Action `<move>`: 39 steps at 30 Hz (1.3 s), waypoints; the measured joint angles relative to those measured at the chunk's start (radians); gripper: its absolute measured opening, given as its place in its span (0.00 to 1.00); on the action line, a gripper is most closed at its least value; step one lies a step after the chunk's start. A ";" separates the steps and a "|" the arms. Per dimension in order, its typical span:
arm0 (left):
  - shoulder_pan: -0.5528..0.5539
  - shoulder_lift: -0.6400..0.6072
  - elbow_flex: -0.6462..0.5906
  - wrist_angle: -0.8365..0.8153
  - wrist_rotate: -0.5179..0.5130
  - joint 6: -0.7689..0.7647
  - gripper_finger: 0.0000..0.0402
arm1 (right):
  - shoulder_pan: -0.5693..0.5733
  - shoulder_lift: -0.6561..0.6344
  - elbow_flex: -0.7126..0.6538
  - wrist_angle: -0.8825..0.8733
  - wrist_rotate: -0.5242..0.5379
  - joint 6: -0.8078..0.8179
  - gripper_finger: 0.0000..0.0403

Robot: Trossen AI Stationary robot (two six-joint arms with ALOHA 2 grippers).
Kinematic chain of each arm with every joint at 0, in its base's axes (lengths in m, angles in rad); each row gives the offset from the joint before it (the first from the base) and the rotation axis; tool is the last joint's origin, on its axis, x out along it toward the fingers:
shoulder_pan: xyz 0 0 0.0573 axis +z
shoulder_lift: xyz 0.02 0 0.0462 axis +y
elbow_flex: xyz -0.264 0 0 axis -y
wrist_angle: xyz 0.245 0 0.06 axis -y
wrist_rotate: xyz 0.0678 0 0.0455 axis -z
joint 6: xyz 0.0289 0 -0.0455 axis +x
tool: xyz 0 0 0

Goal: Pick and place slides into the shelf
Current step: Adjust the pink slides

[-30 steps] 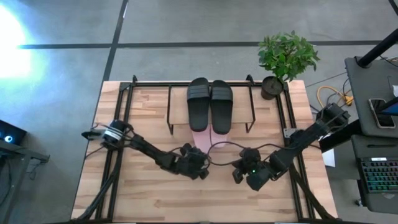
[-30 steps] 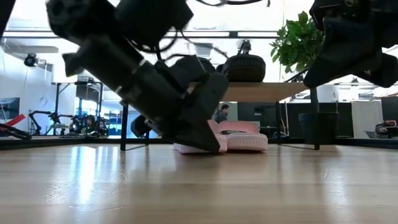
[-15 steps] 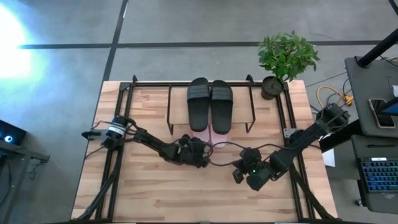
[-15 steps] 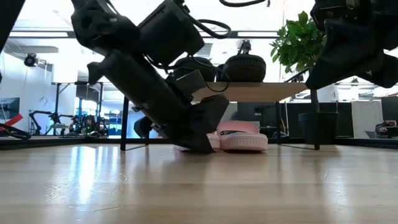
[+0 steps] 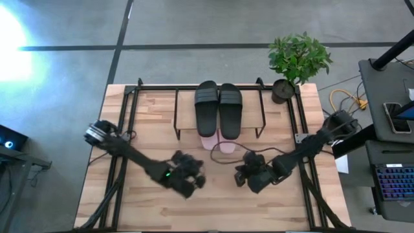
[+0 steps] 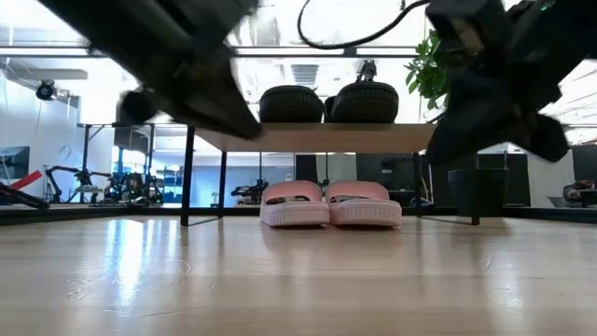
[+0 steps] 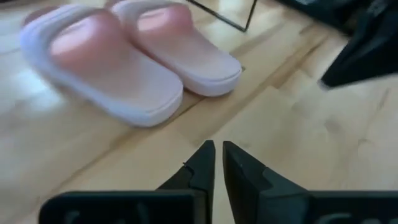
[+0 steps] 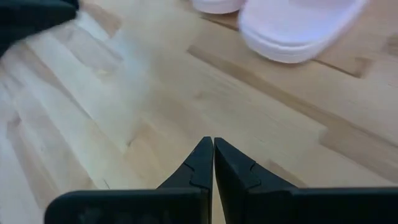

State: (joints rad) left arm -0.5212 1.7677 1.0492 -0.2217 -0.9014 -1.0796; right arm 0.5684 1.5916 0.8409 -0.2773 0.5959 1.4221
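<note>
Two black slides [image 5: 218, 109] lie side by side on the shelf's wood top [image 6: 317, 138]. Two pale pink slides [image 6: 329, 203] stand sole-down on the table under that board. In the high view only their heels [image 5: 217, 144] show past the shelf's near edge. My left gripper [image 5: 196, 180] is shut and empty above the table, near and left of the pink slides [image 7: 130, 68]. My right gripper [image 5: 240, 176] is shut and empty, near and right of them. A pink heel also shows in the right wrist view [image 8: 292, 31].
The shelf's thin black frame [image 5: 262, 115] stands at the middle of the table's far side. A potted plant [image 5: 296, 61] stands at the far right corner. Bare wood [image 5: 149, 207] stretches along the table's near side. Room equipment shows beyond the table.
My left gripper went toward the far edge against the left pink slide, which slid farther under the shelf and now stands beside the other. The gripper then drew back toward the near edge and rose clear. My right gripper shifted a little toward the left.
</note>
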 joint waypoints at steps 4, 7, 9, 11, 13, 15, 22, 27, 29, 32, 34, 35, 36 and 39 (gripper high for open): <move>-0.082 -0.059 -0.003 -0.179 -0.079 -0.179 0.04 | -0.029 0.074 0.002 0.103 0.011 -0.053 0.02; -0.117 -0.088 -0.008 -0.218 -0.082 -0.197 0.04 | -0.059 0.116 0.009 0.133 0.015 -0.091 0.02; -0.132 -0.102 -0.007 -0.213 -0.082 -0.198 0.04 | -0.079 0.132 0.013 0.138 0.015 -0.139 0.02; -0.148 -0.116 -0.009 -0.216 -0.082 -0.192 0.04 | -0.104 0.152 0.023 0.142 0.019 -0.189 0.02; -0.157 -0.122 -0.009 -0.216 -0.083 -0.169 0.04 | -0.131 0.166 0.022 0.138 0.009 -0.219 0.02; -0.165 -0.121 -0.009 -0.235 -0.082 -0.161 0.04 | -0.159 0.182 0.023 0.149 -0.002 -0.235 0.02; -0.178 -0.122 -0.011 -0.245 -0.069 -0.149 0.04 | -0.220 0.220 0.023 0.159 -0.031 -0.272 0.02; -0.179 -0.122 -0.011 -0.245 -0.069 -0.136 0.04 | -0.227 0.217 0.023 0.161 -0.005 -0.281 0.02; -0.179 -0.122 -0.011 -0.246 -0.069 -0.136 0.04 | -0.230 0.216 0.023 0.161 0.007 -0.283 0.02; -0.179 -0.122 -0.011 -0.245 -0.069 -0.135 0.04 | -0.236 0.216 0.023 0.161 0.014 -0.282 0.02; -0.179 -0.122 -0.011 -0.245 -0.069 -0.135 0.04 | -0.235 0.216 0.023 0.162 0.047 -0.282 0.02; -0.179 -0.122 -0.011 -0.245 -0.069 -0.135 0.04 | -0.236 0.216 0.023 0.162 0.064 -0.282 0.02; -0.179 -0.122 -0.011 -0.245 -0.069 -0.135 0.04 | -0.237 0.216 0.023 0.163 0.076 -0.282 0.02; -0.179 -0.122 -0.011 -0.244 -0.069 -0.135 0.04 | -0.244 0.216 0.023 0.165 0.070 -0.282 0.02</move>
State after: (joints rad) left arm -0.7006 1.6455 1.0386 -0.4656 -0.9699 -1.2148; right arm 0.3246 1.8074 0.8642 -0.1123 0.6654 1.1398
